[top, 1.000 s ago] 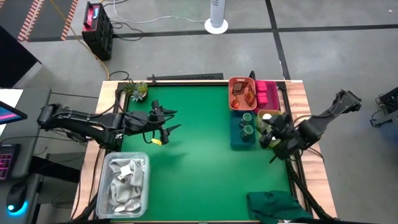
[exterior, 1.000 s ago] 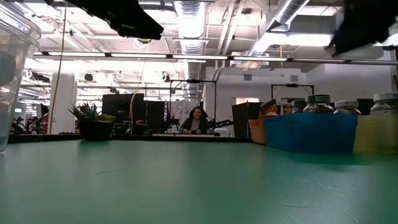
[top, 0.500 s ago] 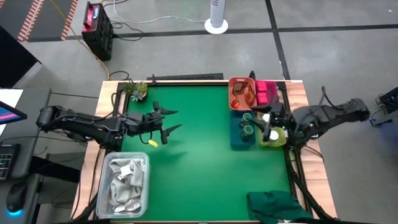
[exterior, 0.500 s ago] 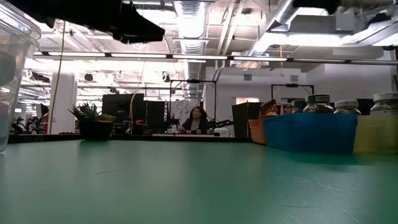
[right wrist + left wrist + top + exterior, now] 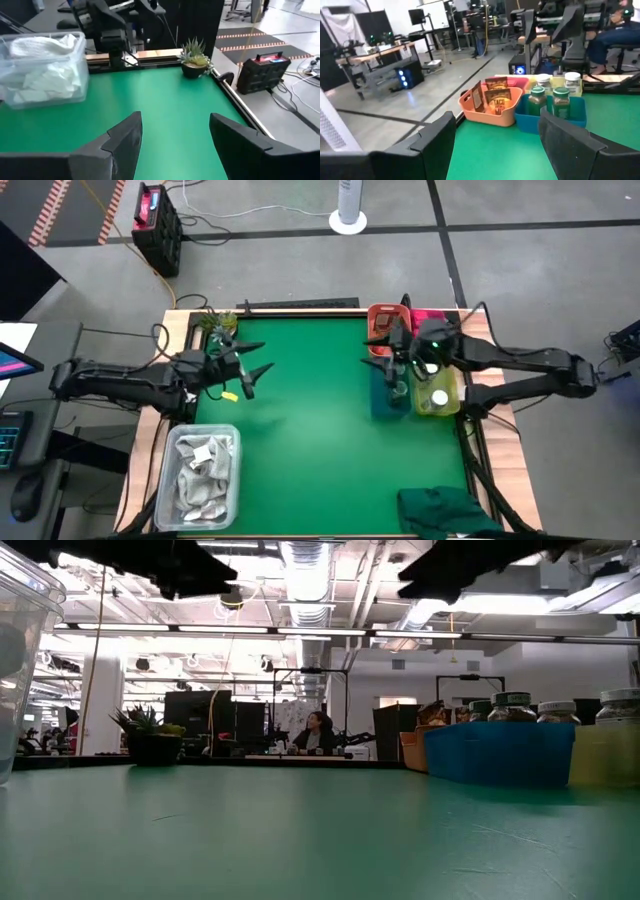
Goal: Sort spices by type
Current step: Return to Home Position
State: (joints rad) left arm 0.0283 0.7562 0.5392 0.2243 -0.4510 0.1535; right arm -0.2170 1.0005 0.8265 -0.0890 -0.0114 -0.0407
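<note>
From above, no spices (image 5: 438, 398) lie loose on the green table (image 5: 300, 440); they sit in bins (image 5: 380, 410) along its right edge. The left gripper (image 5: 250, 360) hangs near the left edge, the right gripper (image 5: 388, 352) over the bins. Low down, jars (image 5: 513, 706) fill the blue bin (image 5: 498, 755). Both wrist views show fingers spread wide, holding nothing. Sorting looks finished.

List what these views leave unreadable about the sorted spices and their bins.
- Pink bin contents: high view, covered by the arm of the right gripper, which hovers over the bins.
- Jars in the blue bin: low view, its wall hides all below their tops.
- Yellow bin: low view, cut by the picture's right edge.
- Print on the packets in the orange bin: high view, too small.
</note>
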